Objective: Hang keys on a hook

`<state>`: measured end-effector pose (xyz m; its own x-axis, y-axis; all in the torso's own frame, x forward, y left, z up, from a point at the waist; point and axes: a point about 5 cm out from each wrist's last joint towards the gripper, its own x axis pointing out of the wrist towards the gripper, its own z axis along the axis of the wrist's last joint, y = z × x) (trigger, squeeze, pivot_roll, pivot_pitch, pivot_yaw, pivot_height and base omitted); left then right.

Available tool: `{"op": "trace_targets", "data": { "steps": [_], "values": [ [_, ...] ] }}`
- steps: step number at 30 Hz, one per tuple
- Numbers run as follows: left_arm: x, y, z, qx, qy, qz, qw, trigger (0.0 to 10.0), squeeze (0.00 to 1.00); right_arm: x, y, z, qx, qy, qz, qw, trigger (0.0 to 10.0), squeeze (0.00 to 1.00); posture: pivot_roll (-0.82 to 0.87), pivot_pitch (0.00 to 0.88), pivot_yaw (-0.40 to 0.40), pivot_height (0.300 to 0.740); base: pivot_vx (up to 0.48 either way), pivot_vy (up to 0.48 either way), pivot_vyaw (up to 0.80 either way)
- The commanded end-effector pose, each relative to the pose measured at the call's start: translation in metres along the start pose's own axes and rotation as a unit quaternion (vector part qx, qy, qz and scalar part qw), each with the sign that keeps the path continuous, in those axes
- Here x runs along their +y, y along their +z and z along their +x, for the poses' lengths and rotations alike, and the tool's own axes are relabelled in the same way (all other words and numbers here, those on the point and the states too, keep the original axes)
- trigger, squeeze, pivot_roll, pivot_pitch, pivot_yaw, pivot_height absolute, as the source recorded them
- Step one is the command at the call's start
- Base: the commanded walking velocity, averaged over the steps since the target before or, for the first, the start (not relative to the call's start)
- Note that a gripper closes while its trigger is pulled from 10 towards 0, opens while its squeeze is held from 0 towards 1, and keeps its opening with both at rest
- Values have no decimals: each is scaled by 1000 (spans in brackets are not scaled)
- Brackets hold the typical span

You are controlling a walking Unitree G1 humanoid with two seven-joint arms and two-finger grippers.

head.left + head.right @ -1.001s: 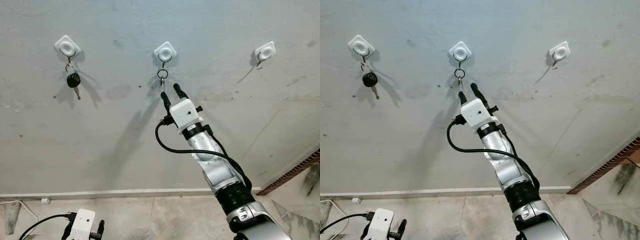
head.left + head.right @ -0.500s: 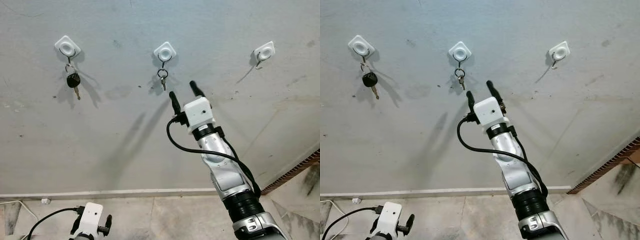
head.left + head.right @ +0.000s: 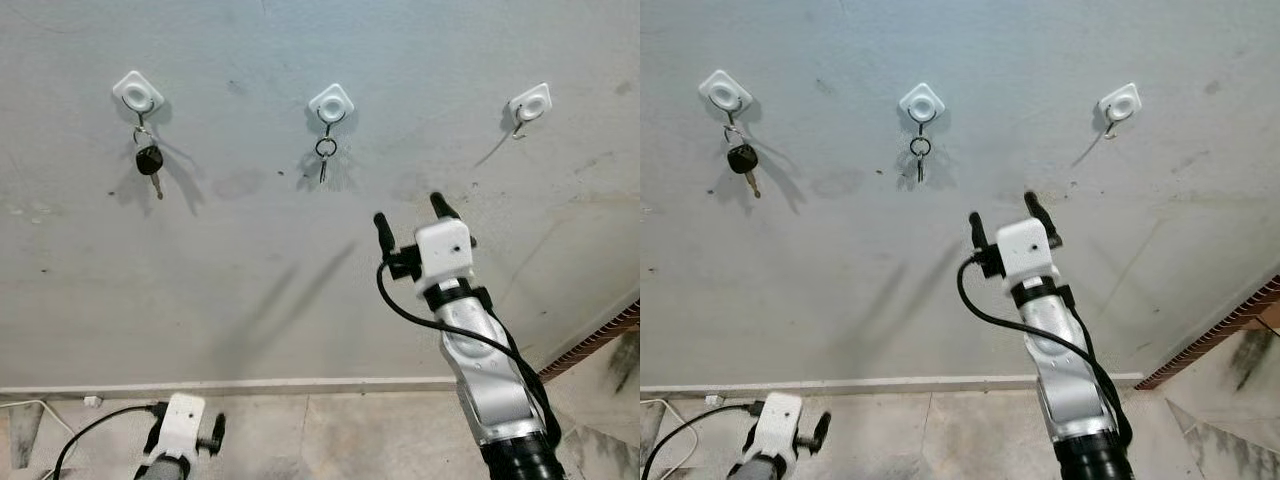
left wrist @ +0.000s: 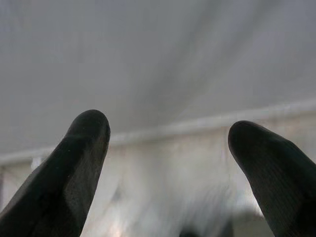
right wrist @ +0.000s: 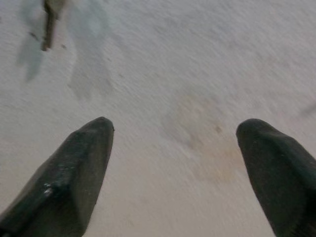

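A: What is seen along the wall, from left to right?

B: Three white hooks are fixed to the grey wall (image 3: pixel 250 260). From the left hook (image 3: pixel 137 93) a black-headed key (image 3: pixel 148 162) is hung. On the middle hook (image 3: pixel 330 103) the keys (image 3: pixel 325 153) are found — a small ring with a thin blade dangling straight down. The right hook (image 3: pixel 529 104) is bare.

A: And the grippers?

B: The left gripper (image 3: pixel 205 441) is held low by the floor; in its wrist view the fingers (image 4: pixel 74 163) are spread well apart, with nothing between them. The right gripper (image 3: pixel 411 220) is raised below and to the right of the middle hook, well apart from the keys; its fingers are likewise parted wide, and nothing is held.

A: How would the keys be expected to handle?

B: They are judged light, rigid and metal — likely to swing freely and slip on smooth faces. A hold is best taken on the flat of the blade, below the ring, so the ring is left free. The task appears done.
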<state>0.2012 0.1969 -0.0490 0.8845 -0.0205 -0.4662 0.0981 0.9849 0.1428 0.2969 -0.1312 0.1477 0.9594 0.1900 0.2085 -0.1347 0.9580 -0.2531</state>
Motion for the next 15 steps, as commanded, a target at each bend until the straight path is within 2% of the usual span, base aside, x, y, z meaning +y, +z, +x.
{"op": "trace_targets", "data": {
  "steps": [1, 4, 9, 15],
  "values": [
    [-1, 9, 1, -30, -6, 0, 1000, 10000, 0, -6, 2, -3, 6, -7, 8, 1000, 10000, 1000, 46, 61, -32, 740, 0, 0, 0],
    [-6, 34, 1, -86, -15, -5, 996, 10000, 0, -6, -13, -20, 60, -12, 44, 997, 10000, 1000, 51, 63, -32, 740, 0, 0, 0],
    [-10, 37, 0, -90, -22, -5, 996, 10000, 0, -2, -35, -36, 114, -5, 67, 991, 10000, 1000, 50, 61, -29, 740, 0, 0, 0],
    [-11, 46, -4, -101, -22, -23, 994, 10000, 0, -1, -37, -41, 125, -7, 71, 990, 10000, 1000, 47, 56, -27, 740, 0, 0, 0]
  ]
}}
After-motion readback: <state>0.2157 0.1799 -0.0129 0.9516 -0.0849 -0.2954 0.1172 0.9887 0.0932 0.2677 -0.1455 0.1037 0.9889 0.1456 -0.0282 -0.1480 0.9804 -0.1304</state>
